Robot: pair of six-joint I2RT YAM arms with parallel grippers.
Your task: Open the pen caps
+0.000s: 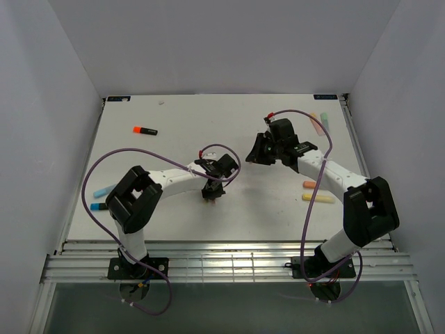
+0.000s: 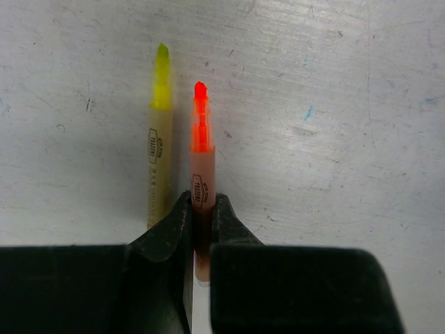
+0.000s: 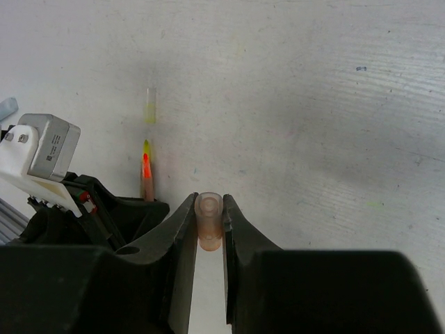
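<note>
My left gripper point(image 2: 201, 209) is shut on a pastel orange highlighter body point(image 2: 201, 163). Its bright orange tip is bare and points away from the camera. An uncapped yellow highlighter point(image 2: 159, 156) lies just left of it on the table. My right gripper point(image 3: 210, 207) is shut on a small translucent orange cap point(image 3: 210, 224), held off the pen, with its open end toward the camera. In the top view the left gripper point(image 1: 212, 193) and right gripper point(image 1: 252, 154) are apart near the table's middle. The right wrist view shows the orange tip point(image 3: 146, 167) ahead on the left.
A black pen with an orange cap point(image 1: 144, 130) lies at the back left. Two blue pens point(image 1: 103, 189) lie at the left edge. Pastel pens point(image 1: 320, 123) lie at the back right. An orange piece point(image 1: 309, 184) and a yellow pen point(image 1: 318, 197) lie beside the right arm.
</note>
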